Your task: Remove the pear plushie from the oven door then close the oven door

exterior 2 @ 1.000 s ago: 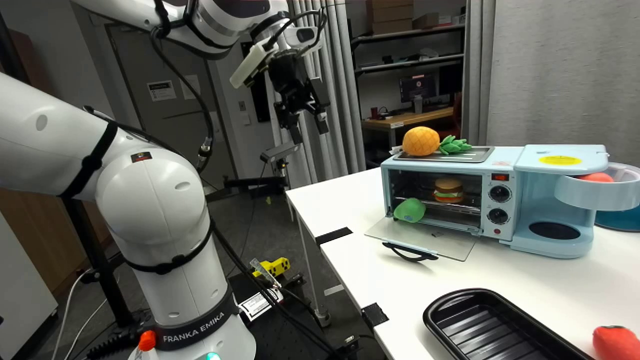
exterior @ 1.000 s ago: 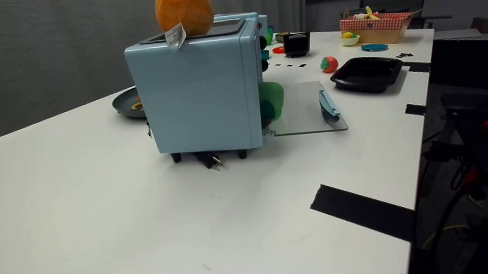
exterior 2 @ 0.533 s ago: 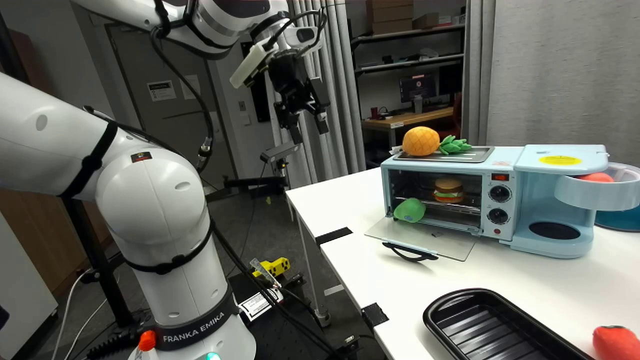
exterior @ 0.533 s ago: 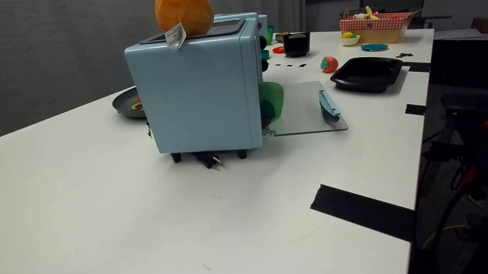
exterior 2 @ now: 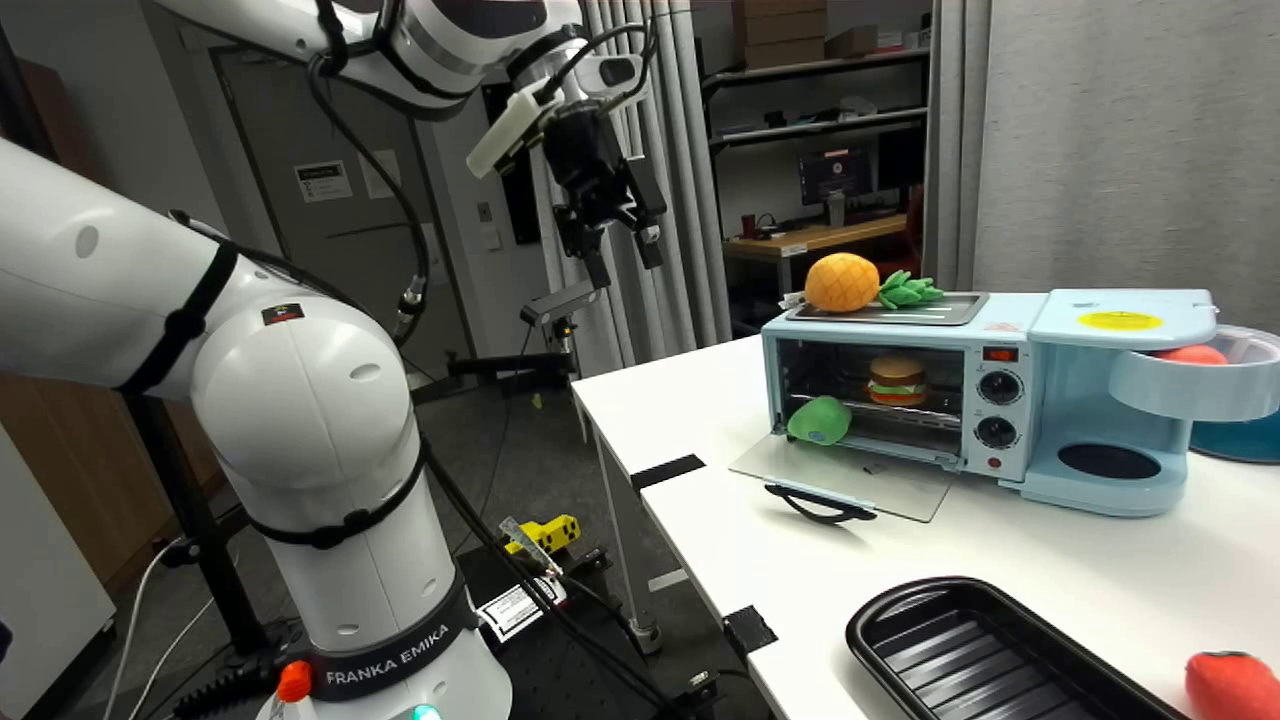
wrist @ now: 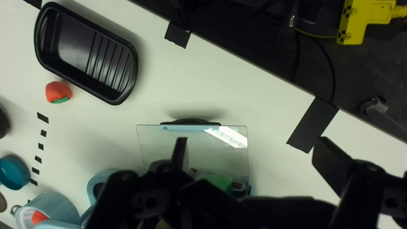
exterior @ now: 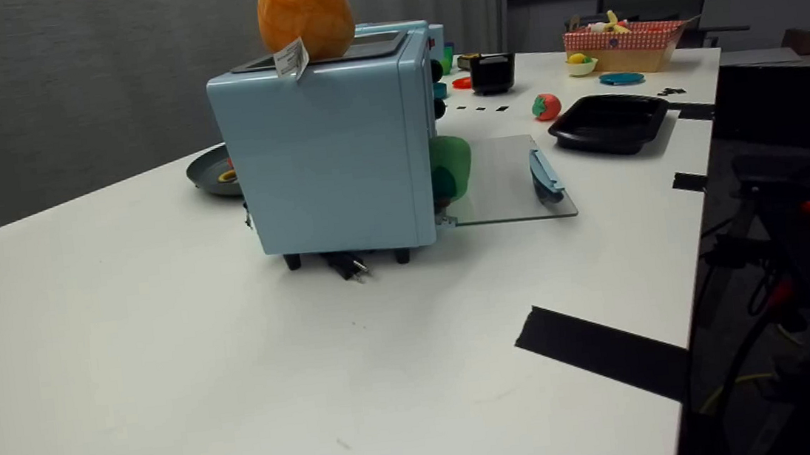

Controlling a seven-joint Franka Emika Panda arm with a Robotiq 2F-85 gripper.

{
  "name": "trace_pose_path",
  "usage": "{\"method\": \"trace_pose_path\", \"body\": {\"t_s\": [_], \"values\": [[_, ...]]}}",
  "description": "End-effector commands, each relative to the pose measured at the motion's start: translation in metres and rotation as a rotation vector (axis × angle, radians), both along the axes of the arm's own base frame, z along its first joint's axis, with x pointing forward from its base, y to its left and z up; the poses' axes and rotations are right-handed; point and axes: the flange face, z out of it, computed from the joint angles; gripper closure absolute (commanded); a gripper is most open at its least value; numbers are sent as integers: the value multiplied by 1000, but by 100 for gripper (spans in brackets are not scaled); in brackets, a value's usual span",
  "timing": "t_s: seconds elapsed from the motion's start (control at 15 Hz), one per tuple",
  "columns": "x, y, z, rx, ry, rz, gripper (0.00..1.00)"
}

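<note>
The green pear plushie (exterior 2: 820, 420) rests at the left end of the oven's opening, by the hinge edge of the oven door. It sticks out of the oven front in an exterior view (exterior: 453, 167). In the wrist view the gripper partly hides the plushie (wrist: 221, 182). The glass oven door (exterior 2: 885, 482) is open and lies flat, its dark bar handle (exterior 2: 822, 508) outward; the door also shows in an exterior view (exterior: 499, 166) and the wrist view (wrist: 216, 152). My gripper (exterior 2: 624, 260) is open and empty, high up and apart from the oven; its fingers stand wide in the wrist view (wrist: 251, 141).
The light blue oven (exterior: 324, 161) holds a toy burger (exterior 2: 897, 381) and bears an orange pineapple plushie (exterior 2: 842, 283) on top. A black tray (exterior 2: 985, 650) and a red strawberry (wrist: 58, 92) lie on the table near its front edge. A grey pan (exterior: 212, 173) is behind the oven.
The arm and open gripper have shifted very slightly to the right in an exterior view within the last half second. The pear plushie, door and oven have not moved.
</note>
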Motion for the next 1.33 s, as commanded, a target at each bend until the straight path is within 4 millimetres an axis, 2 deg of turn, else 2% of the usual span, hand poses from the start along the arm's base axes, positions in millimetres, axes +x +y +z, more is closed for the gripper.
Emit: {"method": "trace_pose_path", "body": {"t_s": [0.0, 0.53, 1.27], "values": [[20, -2, -2, 29, -2, 9, 0], [68, -24, -33, 145, -29, -34, 0], [127, -31, -84, 220, -107, -10, 0]]}}
